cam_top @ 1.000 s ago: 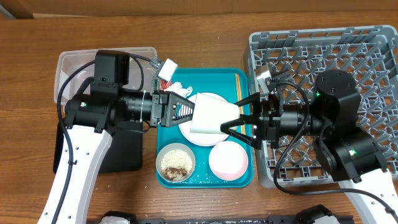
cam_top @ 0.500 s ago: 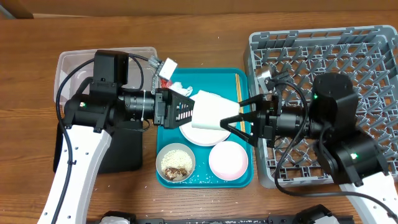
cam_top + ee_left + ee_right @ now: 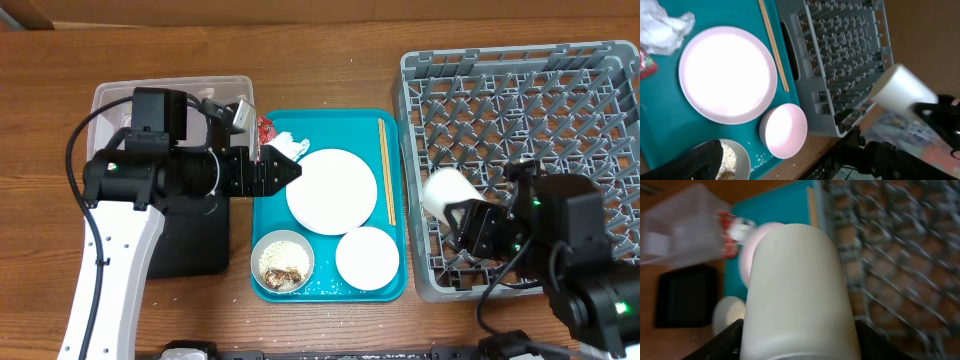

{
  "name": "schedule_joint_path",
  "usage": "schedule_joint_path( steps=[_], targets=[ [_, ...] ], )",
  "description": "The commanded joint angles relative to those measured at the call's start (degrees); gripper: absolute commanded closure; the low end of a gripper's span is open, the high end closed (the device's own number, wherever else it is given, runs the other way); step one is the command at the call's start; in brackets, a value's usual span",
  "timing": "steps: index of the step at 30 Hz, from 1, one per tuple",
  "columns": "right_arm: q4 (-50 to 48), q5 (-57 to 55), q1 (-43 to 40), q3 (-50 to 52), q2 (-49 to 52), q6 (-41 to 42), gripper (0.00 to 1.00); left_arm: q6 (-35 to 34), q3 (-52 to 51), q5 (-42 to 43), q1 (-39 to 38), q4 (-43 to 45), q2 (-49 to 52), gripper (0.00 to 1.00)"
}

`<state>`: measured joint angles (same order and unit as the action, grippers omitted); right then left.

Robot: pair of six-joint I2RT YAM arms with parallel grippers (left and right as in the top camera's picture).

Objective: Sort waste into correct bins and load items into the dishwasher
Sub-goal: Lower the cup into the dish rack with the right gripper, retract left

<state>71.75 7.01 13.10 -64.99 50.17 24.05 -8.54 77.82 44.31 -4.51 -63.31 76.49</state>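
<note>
Beneath both claws lies a brown wooden worktop [image 3: 330, 60]. The right claw [image 3: 799, 340] grips a white cup [image 3: 797, 280]; only its wrist view shows the fingers [image 3: 727, 337] flanking it. The left claw [image 3: 292, 172] is open.

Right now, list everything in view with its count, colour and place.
wooden table: one, brown, under everything
teal plastic tray: one, teal, centre
large flat round plate: one, white, middle of teal tray
small empty round bowl: one, pinkish white, tray's right corner nearest robot
round bowl of rice and brownish scraps: one, white, tray's left corner nearest robot
thin wooden chopsticks: one pair, tan, along tray's right edge
crinkled red wrapper: one, red, tray's far left corner
crumpled white tissue: one, white, beside wrapper
clear rectangular plastic tub: one, clear, far left
shallow black rectangular tray: one, black, left
square grey plastic dish rack: one, grey, right
white cylindrical cup: one, white, over rack's left edge
left tool: black, by tissue
right tool: black, shut on cup
</note>
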Motion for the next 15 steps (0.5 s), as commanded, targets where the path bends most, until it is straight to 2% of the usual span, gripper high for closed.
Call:
schedule_joint_path(
  steps=[1, 10, 13, 15],
  targets=[
    [3.6, -12.5, -0.3, -1.2, 3.7, 7.1, 0.49, 0.8, 4.1, -3.3, 0.0, 0.0, -2.8, 0.00],
    [7.5, -11.6, -0.3, -1.2, 17.4, 7.3, 0.47, 0.9, 5.3, -12.9, 0.0, -1.9, -7.3, 0.00],
    [5.0, -11.6, -0.3, -1.1, 21.3, 7.1, 0.26, 1.9, 5.3, -13.0, 0.0, -3.7, -7.3, 0.00],
    [4.8, -10.3, -0.3, -1.1, 22.8, 7.1, 0.23, 2.1, 5.3, -13.0, 0.0, -4.5, -7.5, 0.00]
  ],
)
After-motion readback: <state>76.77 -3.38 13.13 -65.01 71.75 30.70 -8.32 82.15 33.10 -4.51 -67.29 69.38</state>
